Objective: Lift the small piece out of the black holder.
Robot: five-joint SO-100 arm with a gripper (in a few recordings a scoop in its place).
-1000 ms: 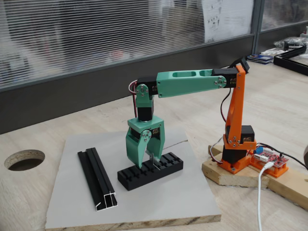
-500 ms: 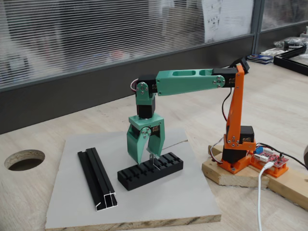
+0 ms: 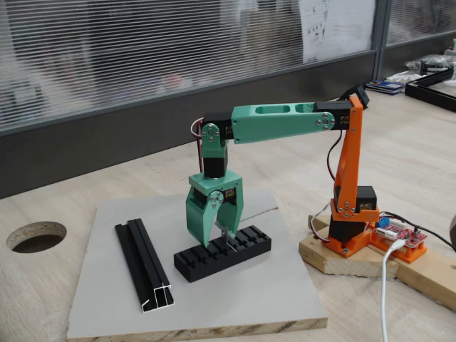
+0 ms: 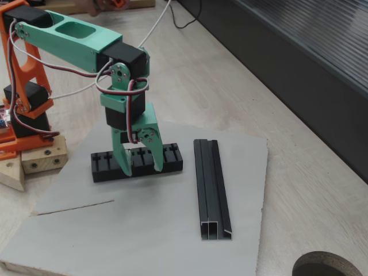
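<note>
Plainly, claw (image 3: 217, 239) narrow around small piece (image 3: 225, 237) (one fixed view), over black holder (image 4: 137, 161).

Green pincer (image 3: 218, 235) pointing down over black holder (image 3: 222, 254), small piece (image 3: 224, 236) between fingers

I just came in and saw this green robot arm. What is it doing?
The green and orange robot arm is reaching down over a black holder with slots on a grey board. Its hand is right over the holder, with its fingers on either side of a small metal piece that stands up from the slots. The piece is still in the holder, not lifted yet. A longer black rail lies beside it on the board, untouched.
</note>
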